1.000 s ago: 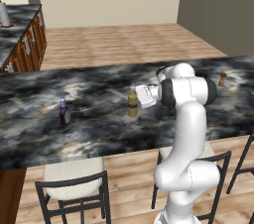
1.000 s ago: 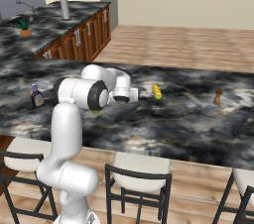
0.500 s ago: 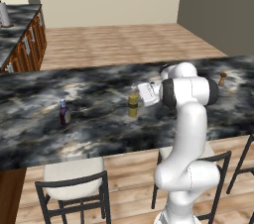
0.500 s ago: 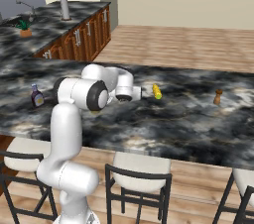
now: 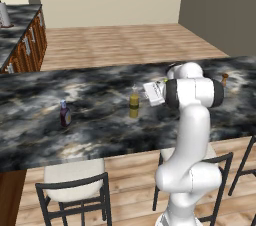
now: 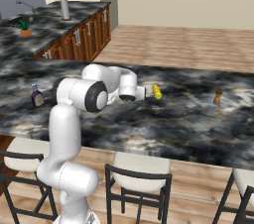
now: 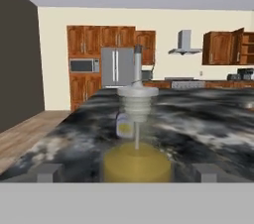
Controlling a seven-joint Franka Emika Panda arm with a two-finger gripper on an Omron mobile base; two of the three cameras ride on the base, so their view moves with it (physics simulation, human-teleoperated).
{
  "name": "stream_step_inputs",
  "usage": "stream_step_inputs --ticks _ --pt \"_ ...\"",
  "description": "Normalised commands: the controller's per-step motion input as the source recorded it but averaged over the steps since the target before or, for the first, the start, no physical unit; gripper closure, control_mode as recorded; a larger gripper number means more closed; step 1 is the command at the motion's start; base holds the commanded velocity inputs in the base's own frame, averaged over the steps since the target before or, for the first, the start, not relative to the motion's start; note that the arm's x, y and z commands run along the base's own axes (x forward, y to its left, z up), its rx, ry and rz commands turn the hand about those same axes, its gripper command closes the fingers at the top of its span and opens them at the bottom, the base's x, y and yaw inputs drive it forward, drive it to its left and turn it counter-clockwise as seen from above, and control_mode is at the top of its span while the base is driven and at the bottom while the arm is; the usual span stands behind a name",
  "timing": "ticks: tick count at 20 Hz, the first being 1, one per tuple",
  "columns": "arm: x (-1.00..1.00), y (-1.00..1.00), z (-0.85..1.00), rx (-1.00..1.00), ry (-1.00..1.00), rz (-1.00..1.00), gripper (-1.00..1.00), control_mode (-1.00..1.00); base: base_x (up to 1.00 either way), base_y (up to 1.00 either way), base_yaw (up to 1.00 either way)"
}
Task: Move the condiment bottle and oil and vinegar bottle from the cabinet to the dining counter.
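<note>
**Both bottles on the dining counter, tool wide open**

I see my tool with jaws spread wide, gripping nothing; the oil and vinegar bottle stands upright between the fingertips in the hand view, on the black marble counter. The condiment bottle stands well to its left; its pale label is too small to read. A small brown shaker sits far right. Stools line the near edge. Open marble lies between the bottles. The cabinet shows far off, one door open.
</note>
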Motion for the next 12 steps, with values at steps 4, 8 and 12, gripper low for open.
stream_step_inputs --ticks 4,8,12 --pt "-0.48 0.0 0.13 -0.01 -0.14 -0.05 -1.0 -1.0 0.0 0.0 0.0" --pt "-0.6 0.0 0.19 -0.05 -0.17 -0.06 -1.0 -1.0 0.0 0.0 0.0" --pt "-0.57 -0.03 0.23 -0.06 -0.14 -0.06 -1.0 -1.0 0.0 0.0 0.0"
